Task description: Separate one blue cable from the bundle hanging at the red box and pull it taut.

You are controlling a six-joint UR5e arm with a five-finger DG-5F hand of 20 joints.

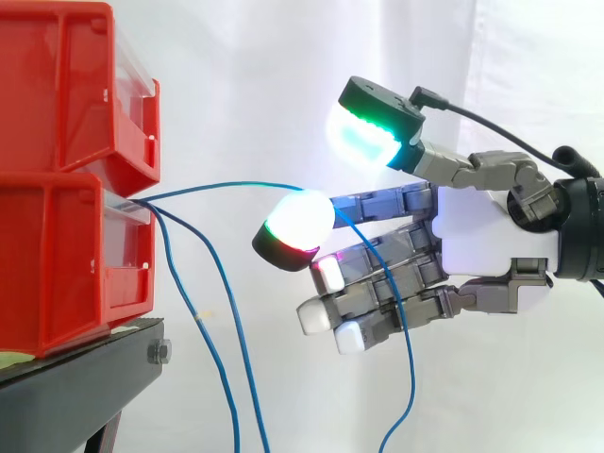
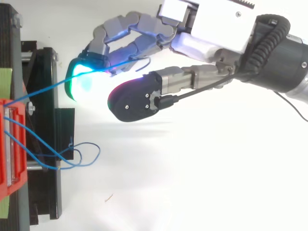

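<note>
Blue cable, a single strand, is draped over the hand, crossing one finger just behind its glowing pad. From where I stand the fingers reach forward, relaxed rather than clenched, with the thumb raised well clear above them. I see no pinch on the strand, so I take it as hooked and carried, not gripped. Behind that pad the cable drops in front of the lower fingers, hangs slack beneath the palm and curls at its free end. Ahead of the fingertips it runs in a shallow arc, not quite straight, to the lower red bin, where it goes in over the top of the front edge. It looks thin, smooth and bright blue, with a springy set to its curves. I judge it light, limp enough to bend round a finger, and slippery on the pads, so a hook alone may let it slide. Closing the thumb down onto the stretch lying across the finger seems the surest hold. Further ahead and below, the other blue cables hang from the same bin, well apart from the hand. The black stand sits under the bins.
</note>
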